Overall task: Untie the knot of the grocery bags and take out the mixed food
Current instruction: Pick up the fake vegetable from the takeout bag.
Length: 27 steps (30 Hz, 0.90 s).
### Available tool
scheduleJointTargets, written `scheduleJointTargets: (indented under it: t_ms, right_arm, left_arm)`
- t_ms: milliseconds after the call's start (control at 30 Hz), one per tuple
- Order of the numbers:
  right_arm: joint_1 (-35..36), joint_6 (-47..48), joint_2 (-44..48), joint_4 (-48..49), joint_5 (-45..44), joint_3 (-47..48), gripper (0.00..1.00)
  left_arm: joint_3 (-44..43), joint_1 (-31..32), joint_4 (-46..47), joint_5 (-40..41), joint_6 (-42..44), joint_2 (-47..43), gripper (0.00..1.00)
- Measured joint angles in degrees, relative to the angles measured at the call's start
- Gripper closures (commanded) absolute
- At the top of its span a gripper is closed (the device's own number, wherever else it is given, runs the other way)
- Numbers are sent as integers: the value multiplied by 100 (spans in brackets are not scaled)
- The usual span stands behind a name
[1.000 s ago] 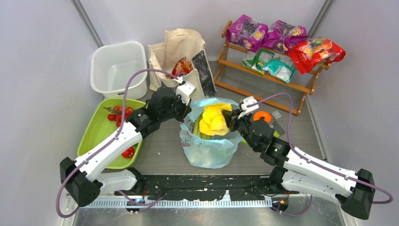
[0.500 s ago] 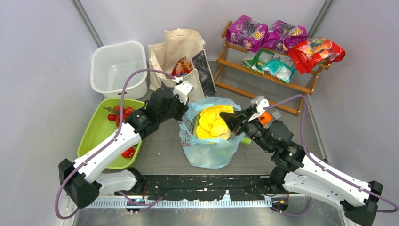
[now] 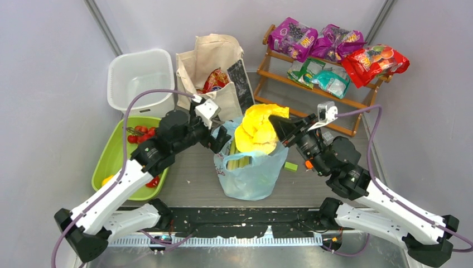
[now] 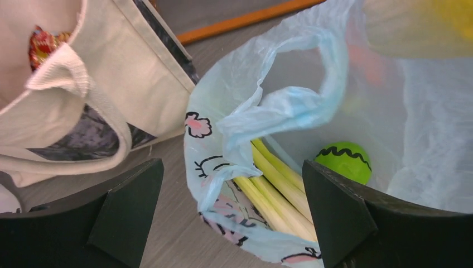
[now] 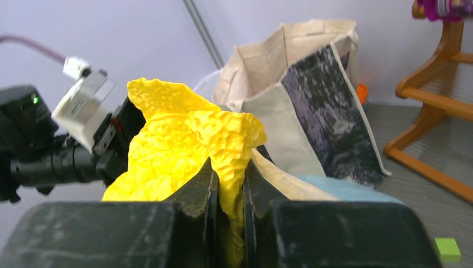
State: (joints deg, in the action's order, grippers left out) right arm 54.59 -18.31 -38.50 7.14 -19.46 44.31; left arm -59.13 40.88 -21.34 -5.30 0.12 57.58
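Left wrist: blue bag [image 4: 223,111] holds stalks [image 4: 273,190].

Bag [image 4: 279,106]: thin translucent plastic, crinkled. Tote [image 4: 128,72]: matt woven canvas. Yellow vegetable [image 5: 167,145]: rough, pebbled, matt. Rack [image 3: 277,77]: smooth varnished wood. Tub [image 3: 139,53]: smooth white plastic.

White-and-black arms [image 3: 120,187] trail purple cables [image 3: 162,91].

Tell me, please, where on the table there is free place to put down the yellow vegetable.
The white tub looks empty. Bare table lies between the green tray and the light-blue bag. A smaller patch lies right of the bag, around the small green block, under the right arm. Crowded: the tray's far end with red fruits, the wooden rack.
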Motion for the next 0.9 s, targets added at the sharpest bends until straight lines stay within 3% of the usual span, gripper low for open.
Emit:
scheduleJointTargets:
  t_ms: [167,400,633,900]
  right_arm:
    - [-2,-146,-339,37,-319,748,95]
    - [-9,-376,-905,258,-802,1427,95]
    - [-7,-1150,-1539,317,-254,2079,95]
    - [-7,-2468,-1757,682,636,2087,95]
  left_arm:
    - [249,-2,315,-85,258,-750,0]
    - [623,0,874,-898,457,-1537,0]
    - [623,-2,1816,-1655,175,-1773,0]
    - [623,-2,2830,-2122,-164,-1563,0]
